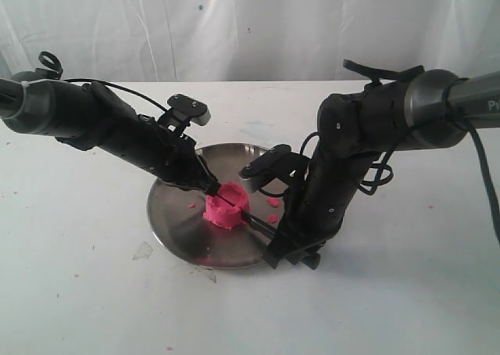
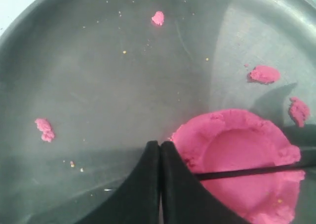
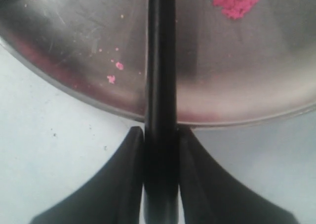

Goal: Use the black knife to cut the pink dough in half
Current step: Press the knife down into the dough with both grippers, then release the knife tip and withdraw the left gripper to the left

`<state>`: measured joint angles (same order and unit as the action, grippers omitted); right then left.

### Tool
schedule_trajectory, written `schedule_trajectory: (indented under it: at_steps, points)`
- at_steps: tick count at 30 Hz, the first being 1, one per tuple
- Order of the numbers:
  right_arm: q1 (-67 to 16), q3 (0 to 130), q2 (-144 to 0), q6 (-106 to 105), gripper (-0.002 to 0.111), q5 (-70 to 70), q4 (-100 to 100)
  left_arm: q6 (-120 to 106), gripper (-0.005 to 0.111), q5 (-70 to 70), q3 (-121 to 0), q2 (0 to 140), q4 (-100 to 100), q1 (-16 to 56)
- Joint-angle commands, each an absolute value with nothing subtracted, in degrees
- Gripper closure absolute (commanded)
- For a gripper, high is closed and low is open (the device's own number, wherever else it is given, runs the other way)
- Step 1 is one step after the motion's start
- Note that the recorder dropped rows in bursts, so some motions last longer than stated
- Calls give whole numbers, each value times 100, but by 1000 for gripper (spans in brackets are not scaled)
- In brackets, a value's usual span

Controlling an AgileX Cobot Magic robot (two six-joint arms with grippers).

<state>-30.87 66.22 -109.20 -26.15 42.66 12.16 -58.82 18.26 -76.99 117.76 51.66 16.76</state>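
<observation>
- Right fingers [image 3: 129,160] are clamping the black knife [image 3: 160,61], its blade resting across the pink dough [image 2: 247,150].
- Left fingers [image 2: 148,184] are pressing together, empty, at the dough's edge.

Lab-style robot test setup, plain white table [image 1: 70,292], creased white sheet [image 1: 250,26] hung behind

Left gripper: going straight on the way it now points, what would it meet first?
Most likely the bare plate beside the pink dough; the left gripper, shut, has its tips at the dough's edge, so it might graze it.
</observation>
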Motion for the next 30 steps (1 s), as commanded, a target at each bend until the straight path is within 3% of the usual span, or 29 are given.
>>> schedule_trajectory:
  at_steps: [1, 30]
  points:
    - [-3094, 6673, -10906, -2574, 108, 4292, 1211, -5879, 107, 1857, -7666, 11753, 5166, 1669]
    - [-3094, 6673, -10906, -2371, 108, 4215, 1211, -5831, 107, 1788, -7666, 12123, 4925, 1669]
